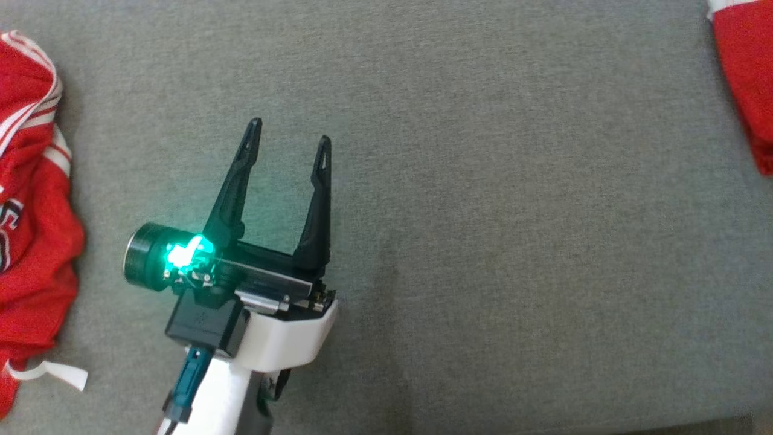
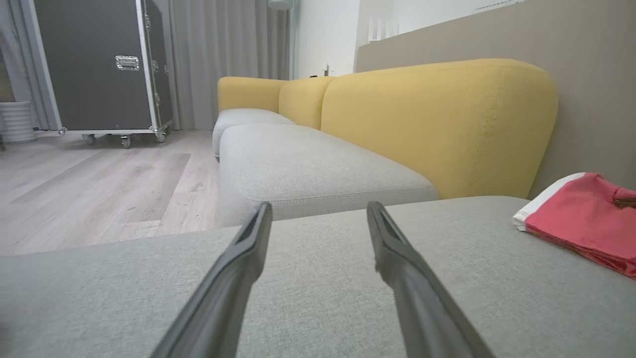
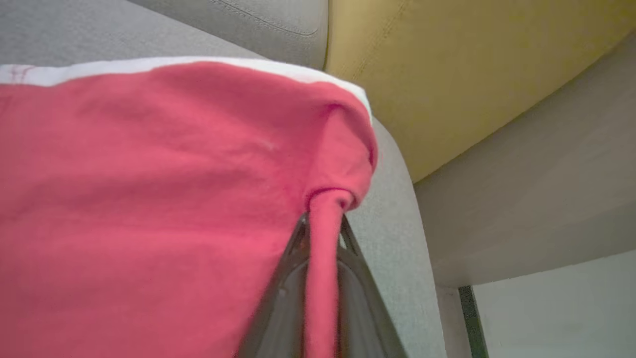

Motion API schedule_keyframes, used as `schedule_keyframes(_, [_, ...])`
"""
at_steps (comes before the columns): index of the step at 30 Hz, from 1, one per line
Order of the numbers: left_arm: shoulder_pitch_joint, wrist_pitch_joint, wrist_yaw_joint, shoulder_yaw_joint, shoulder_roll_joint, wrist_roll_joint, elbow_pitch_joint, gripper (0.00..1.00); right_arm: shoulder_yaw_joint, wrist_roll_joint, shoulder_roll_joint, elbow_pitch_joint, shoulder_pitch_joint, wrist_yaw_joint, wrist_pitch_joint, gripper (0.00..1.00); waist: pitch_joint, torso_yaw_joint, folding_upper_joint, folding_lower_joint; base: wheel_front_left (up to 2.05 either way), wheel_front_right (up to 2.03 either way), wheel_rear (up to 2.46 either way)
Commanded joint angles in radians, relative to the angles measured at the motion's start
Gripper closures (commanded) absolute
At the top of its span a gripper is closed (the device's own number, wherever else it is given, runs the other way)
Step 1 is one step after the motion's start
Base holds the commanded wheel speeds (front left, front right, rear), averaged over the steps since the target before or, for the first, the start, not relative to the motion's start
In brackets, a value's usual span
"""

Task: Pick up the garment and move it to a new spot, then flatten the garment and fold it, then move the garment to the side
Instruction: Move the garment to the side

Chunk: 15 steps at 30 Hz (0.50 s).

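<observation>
- The left end effector [image 1: 290,130] hangs low over the grey seat cushion [image 1: 483,181], at about 10 o'clock in the head view. Its two dark fingers are spread wide with nothing between them, and a green light glows at its base.
- The right end effector [image 3: 324,219] has its fingers pressed together on a pinched fold of the garment [image 3: 149,174]. The garment is red cloth with white trim along its far edge.
- In the head view that garment [image 1: 746,72] lies on the cushion at the 2 o'clock corner, well apart from the left end effector.
- A crumpled red jersey [image 1: 33,229] with white stripes lies at 9 o'clock, at the cushion's left edge.
- Along the left end effector's own view, the garment [image 2: 581,219] sits at 3 o'clock on the cushion, beside the yellow backrest [image 2: 437,129].
- Farther off, at 10 o'clock, are a wooden floor [image 2: 99,184], a black wheeled case [image 2: 94,64] and grey curtains [image 2: 223,54].
</observation>
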State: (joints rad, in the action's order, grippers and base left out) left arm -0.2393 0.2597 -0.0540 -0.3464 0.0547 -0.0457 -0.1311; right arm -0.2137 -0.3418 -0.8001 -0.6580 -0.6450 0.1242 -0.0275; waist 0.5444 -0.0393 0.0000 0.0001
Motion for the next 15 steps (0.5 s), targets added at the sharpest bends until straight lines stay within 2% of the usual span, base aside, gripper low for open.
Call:
schedule_keyframes(1, [-0.004,0.002,-0.004,0.032,0.0,-0.003,-0.027,0.0,0.012,0.017,-0.052,0.015,0.015,0.007,-0.012,0.98,-0.002,0.005,0.0,-0.0001,0.0,0.0,0.0])
schedule_keyframes(3, [-0.005,0.002,-0.001,0.034,-0.001,-0.006,-0.019,0.0,0.067,0.078,-0.041,-0.006,0.009,0.007,-0.029,0.0,-0.013,0.013,0.0,-0.0001,0.0,0.0,0.0])
schedule_keyframes(7, [0.011,0.002,-0.009,0.036,-0.003,-0.008,-0.002,0.0,0.152,0.195,0.034,-0.029,0.045,0.007,-0.029,0.0,-0.062,0.034,0.0,-0.0001,0.0,0.0,0.0])
schedule_keyframes(10, [0.04,0.002,-0.024,0.04,-0.003,-0.014,0.016,0.0,0.19,0.245,0.126,-0.015,0.095,0.007,-0.013,0.0,-0.126,0.047,0.0,-0.0001,0.0,0.0,0.0])
schedule_keyframes(15, [0.107,0.002,-0.053,0.045,-0.004,-0.016,0.05,0.0,0.16,0.183,0.319,0.08,0.223,0.007,-0.024,0.0,-0.255,0.07,0.0,-0.0001,0.0,0.0,0.0])
